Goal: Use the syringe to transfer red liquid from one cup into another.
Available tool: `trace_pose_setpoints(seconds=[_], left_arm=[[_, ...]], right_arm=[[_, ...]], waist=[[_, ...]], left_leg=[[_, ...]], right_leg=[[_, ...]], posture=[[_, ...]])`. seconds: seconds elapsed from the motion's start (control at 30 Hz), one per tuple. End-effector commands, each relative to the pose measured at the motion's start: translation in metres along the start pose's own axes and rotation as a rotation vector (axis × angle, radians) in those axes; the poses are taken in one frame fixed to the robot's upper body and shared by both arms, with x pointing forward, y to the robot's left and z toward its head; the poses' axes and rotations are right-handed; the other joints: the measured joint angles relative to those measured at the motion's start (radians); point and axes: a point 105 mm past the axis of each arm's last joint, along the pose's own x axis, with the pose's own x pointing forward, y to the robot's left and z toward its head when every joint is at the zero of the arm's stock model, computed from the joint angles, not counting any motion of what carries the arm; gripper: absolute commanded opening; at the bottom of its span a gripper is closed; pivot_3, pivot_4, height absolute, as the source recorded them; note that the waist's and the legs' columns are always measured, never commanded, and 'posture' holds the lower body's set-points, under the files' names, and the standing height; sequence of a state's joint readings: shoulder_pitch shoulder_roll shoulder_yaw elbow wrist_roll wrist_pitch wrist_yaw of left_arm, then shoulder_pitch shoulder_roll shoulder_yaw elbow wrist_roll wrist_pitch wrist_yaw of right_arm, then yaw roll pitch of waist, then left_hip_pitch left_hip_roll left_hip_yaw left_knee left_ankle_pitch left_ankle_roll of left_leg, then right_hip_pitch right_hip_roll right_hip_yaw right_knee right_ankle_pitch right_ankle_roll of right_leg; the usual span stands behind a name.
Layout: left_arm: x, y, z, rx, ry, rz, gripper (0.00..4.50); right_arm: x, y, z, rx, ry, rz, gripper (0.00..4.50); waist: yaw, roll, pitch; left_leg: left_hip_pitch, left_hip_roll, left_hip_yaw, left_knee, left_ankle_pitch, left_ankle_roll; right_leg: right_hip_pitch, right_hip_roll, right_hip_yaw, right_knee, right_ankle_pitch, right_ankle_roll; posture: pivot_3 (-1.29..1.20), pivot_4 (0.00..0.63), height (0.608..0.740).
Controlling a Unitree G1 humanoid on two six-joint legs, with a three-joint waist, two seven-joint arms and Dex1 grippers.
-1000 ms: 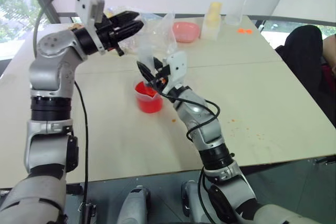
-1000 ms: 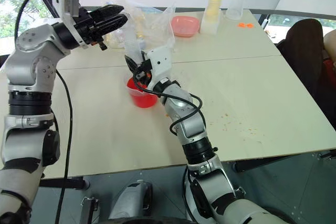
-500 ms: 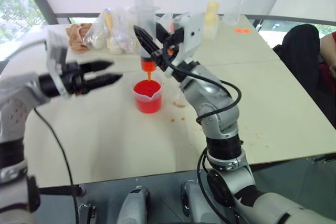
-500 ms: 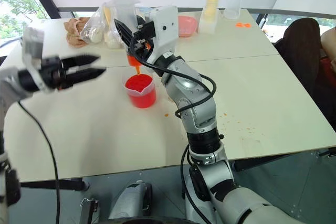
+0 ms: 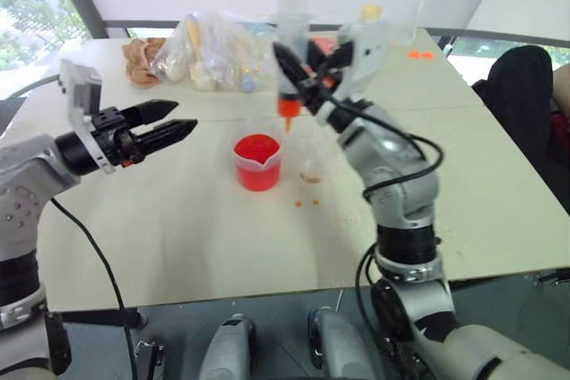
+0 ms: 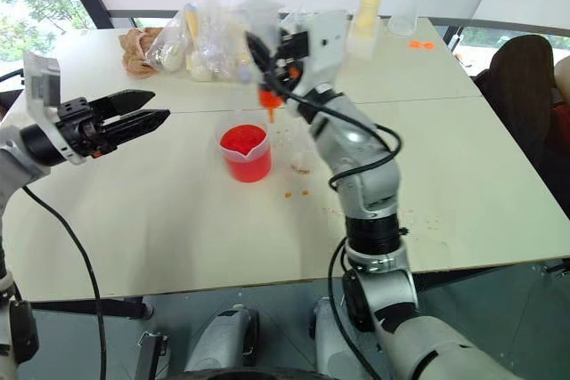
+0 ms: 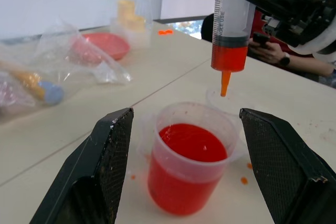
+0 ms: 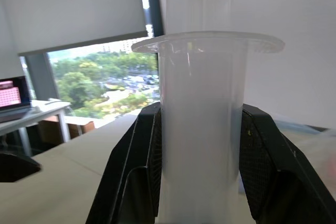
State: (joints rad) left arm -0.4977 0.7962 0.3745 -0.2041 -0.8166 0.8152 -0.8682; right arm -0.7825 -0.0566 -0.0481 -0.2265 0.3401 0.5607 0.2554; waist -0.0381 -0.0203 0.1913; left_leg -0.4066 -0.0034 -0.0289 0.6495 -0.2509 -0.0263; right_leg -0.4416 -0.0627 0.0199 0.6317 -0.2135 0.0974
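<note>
Left wrist view: right gripper point(image 5: 298, 73) clamps clear plastic syringe point(image 7: 231, 22) upright above spouted clear beaker point(image 7: 186, 169); left gripper point(image 5: 174, 122) spread wide, empty.

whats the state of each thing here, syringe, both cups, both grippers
syringe: upright, tip down, orange-red liquid in its lower barrel, held above the table
beaker: upright on the table, holding red liquid
small cup: upright beside the beaker, nearly empty, orange tint at the bottom
right gripper: fingers closed on the syringe barrel
left gripper: fingers apart, holding nothing, apart from the beaker
</note>
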Motion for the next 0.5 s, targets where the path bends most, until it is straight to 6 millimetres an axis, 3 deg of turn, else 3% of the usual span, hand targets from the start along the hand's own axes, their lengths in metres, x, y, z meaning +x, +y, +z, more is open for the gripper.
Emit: trace_pose_setpoints(seconds=[0.03,0.17,0.37,0.5], left_arm=[[0.011,-0.006,0.01,0.044,-0.035,-0.047,3.37],[0.034,-0.007,0.02,0.066,-0.084,-0.109,3.37],[0.086,0.002,0.059,0.184,-0.237,-0.125,3.37],[0.117,-0.006,0.083,0.248,-0.311,-0.193,3.37]], right_arm=[[-0.009,-0.001,0.021,-0.028,-0.066,-0.006,1.4],[-0.015,-0.012,0.004,-0.065,-0.036,-0.054,1.4],[-0.015,-0.018,-0.013,-0.053,-0.025,-0.099,1.4],[-0.016,-0.02,-0.017,-0.079,-0.023,-0.107,1.4]], waist=[[-0.003,0.0,0.0],[-0.005,0.0,0.0],[-0.001,0.0,0.0],[0.0,0.0,0.0]], left_leg=[[0.0,0.0,0.0,0.0,0.0,0.0],[0.0,0.0,0.0,0.0,0.0,0.0],[0.0,-0.001,0.001,0.001,0.0,0.0],[-0.001,-0.001,0.001,0.001,0.0,0.0]], right_leg=[[0.0,0.0,0.0,0.0,0.0,0.0],[0.0,0.001,0.0,0.001,0.0,0.0],[0.0,0.001,0.0,0.0,0.0,0.0],[0.0,0.0,0.0,-0.001,0.0,0.0]], posture=[[0.0,0.15,0.74],[0.0,0.15,0.74],[0.0,0.15,0.74],[0.0,0.15,0.74]])
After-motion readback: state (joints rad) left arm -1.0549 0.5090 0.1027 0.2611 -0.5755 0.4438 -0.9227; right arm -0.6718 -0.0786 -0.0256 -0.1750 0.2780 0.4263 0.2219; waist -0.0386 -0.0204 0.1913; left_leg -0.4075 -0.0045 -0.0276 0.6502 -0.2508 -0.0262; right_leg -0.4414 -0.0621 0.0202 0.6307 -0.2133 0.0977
